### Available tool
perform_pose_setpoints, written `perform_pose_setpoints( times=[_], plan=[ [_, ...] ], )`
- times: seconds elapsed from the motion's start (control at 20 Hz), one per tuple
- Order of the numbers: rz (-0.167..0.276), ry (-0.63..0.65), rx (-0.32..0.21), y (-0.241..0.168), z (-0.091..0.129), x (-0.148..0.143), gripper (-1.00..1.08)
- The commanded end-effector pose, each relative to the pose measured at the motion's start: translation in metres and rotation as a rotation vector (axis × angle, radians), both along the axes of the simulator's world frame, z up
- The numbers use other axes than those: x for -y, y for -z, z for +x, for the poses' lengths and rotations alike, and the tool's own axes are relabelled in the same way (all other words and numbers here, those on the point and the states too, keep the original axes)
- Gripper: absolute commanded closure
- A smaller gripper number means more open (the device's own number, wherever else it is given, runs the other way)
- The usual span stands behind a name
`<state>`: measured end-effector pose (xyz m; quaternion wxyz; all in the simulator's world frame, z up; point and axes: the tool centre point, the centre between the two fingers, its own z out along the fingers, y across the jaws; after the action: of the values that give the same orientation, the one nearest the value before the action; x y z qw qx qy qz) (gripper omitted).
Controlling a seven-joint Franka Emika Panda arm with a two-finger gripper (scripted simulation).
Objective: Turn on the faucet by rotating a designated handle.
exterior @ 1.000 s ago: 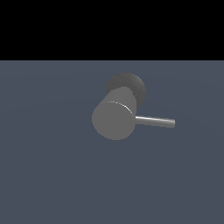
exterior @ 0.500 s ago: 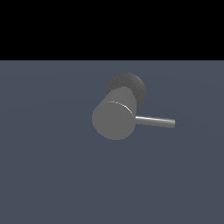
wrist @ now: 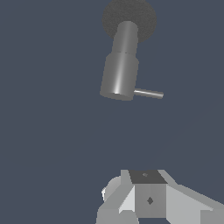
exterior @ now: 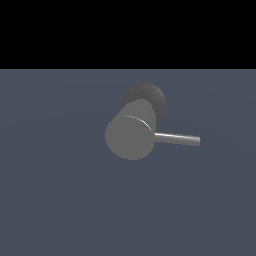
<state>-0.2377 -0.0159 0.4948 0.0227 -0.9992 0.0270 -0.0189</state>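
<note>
The faucet [exterior: 131, 134] is a matte grey thick cylinder on a darker round speckled base [exterior: 150, 96]. Its handle [exterior: 178, 138] is a thin grey rod that sticks out of the cylinder's side toward the exterior view's right. In the wrist view the faucet [wrist: 120, 74] and its handle [wrist: 148, 93] are well ahead of my gripper [wrist: 146, 176], with bare floor between them. The gripper touches nothing, and its fingers show no gap between them and hold nothing. The gripper and arm are out of the exterior view.
The faucet stands on a flat blue-grey surface [exterior: 60, 190]. A black band fills the top of the exterior view. No other objects show.
</note>
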Motion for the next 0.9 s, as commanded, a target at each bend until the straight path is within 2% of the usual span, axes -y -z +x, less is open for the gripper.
perform_pose_setpoints(
  times=[0.0,0.2,0.6,0.85],
  plan=[
    [0.01,0.012,-0.007,0.003,0.001,0.004,1.08],
    [0.008,0.041,-0.011,0.009,0.004,0.015,1.08],
    [-0.027,0.093,-0.008,0.012,0.012,0.032,1.08],
    [-0.016,0.088,-0.007,0.012,0.012,0.031,1.08]
  ],
)
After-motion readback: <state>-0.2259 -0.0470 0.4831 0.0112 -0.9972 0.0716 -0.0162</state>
